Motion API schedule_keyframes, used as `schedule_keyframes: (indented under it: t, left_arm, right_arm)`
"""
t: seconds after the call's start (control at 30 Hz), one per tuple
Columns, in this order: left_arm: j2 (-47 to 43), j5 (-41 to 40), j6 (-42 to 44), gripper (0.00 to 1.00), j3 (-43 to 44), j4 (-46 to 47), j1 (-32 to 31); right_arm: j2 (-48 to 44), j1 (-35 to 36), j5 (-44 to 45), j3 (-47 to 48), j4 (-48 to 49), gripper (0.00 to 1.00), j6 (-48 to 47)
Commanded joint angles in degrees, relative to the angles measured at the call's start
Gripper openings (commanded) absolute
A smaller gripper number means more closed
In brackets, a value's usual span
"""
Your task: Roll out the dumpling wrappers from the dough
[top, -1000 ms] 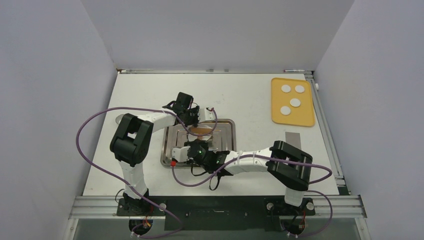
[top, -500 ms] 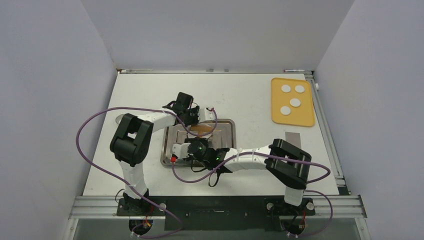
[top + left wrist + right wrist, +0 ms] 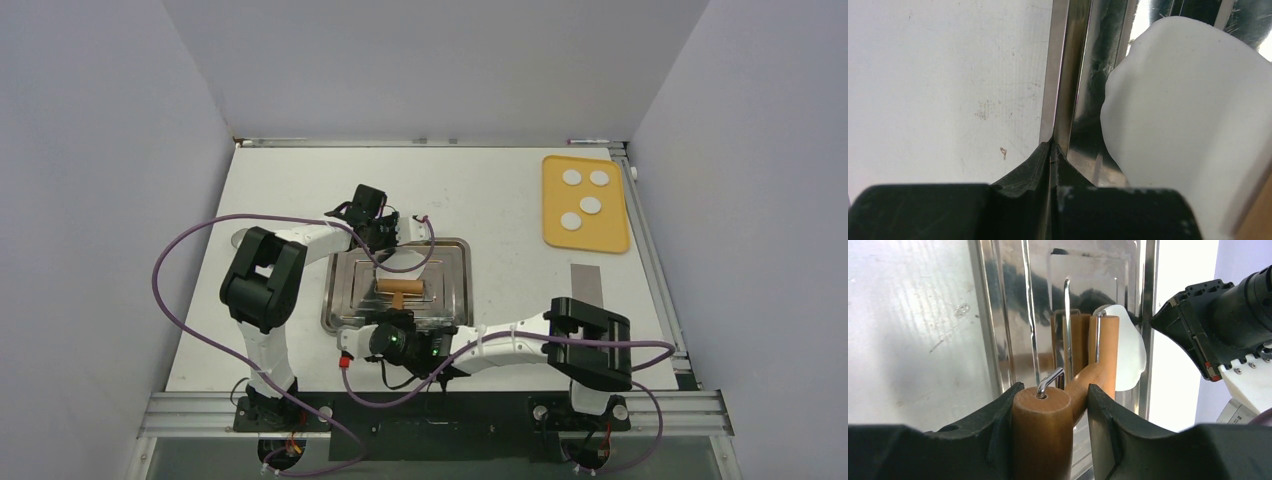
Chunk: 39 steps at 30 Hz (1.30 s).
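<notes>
Two arms work over a steel tray (image 3: 455,270) at the middle of the white surface (image 3: 500,190). The left pincer (image 3: 1050,148) is pressed together on the tray's far rim, pinning it in place. The right pincer (image 3: 1055,388) is closed on the handle of the wooden rolling pin (image 3: 1040,432) at the near rim. Both pads press on it, so it looks clamped. The pin's roller end lies at the edge of a soft white sheet of dough (image 3: 1131,352), which sits at the far side of the tray, close to the left pincer. To roll well from here, the right arm would likely need to keep its grip on the handle, keep the roller level and press evenly across the dough. The left hold should stay firm so the tray cannot skate (its polished floor looks slippery). The dumpling wrappers (image 3: 591,205) lie well apart from the work, at the far right of the surface on a yellow-orange board (image 3: 612,232). They are four small, flat, round white discs, alike in size and none touching, two side by side at the far end and two staggered nearer.
</notes>
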Motion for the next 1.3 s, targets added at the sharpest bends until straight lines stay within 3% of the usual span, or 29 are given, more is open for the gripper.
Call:
schedule_keyframes:
  t: [0.0, 0.2, 0.47, 0.7, 0.8, 0.97, 1.2, 1.27]
  left_arm:
    - [3.0, 0.8, -1.1, 0.0, -1.8, -9.4, -0.3]
    - [3.3, 1.1, -1.4, 0.0, -1.2, -10.1, -0.2]
    - [2.6, 5.2, -3.0, 0.0, 1.0, -12.3, 1.5]
    - [2.0, 6.6, 0.0, 0.0, 2.5, -16.4, 2.0]
    - [1.2, 6.8, 1.2, 0.0, 2.3, -18.1, 1.8]
    - [-1.5, 8.6, 5.2, 0.0, 0.1, -19.8, 1.5]
    - [-2.0, 6.9, 4.1, 0.01, 0.7, -19.3, 1.2]
    - [-2.2, 6.4, 3.0, 0.12, 1.5, -19.1, 1.2]
  right_arm:
    - [-0.5, 0.5, -10.6, -0.4, -19.1, 0.08, 12.0]
    - [-13.7, -2.0, -5.9, 2.3, -20.5, 0.08, 12.5]
    - [-28.8, -15.5, -10.0, 0.4, -22.5, 0.08, 18.6]
    - [-34.5, -28.6, -10.4, -2.8, -14.3, 0.08, 23.9]
    - [-34.3, -37.2, -12.7, -3.1, -9.0, 0.08, 28.2]
    - [-29.1, -51.3, -26.2, -1.9, 3.7, 0.08, 37.4]
    - [-14.1, -58.0, -32.7, 6.5, 14.3, 0.08, 52.5]
    - [-10.4, -58.7, -33.4, 8.5, 16.2, 0.09, 56.3]
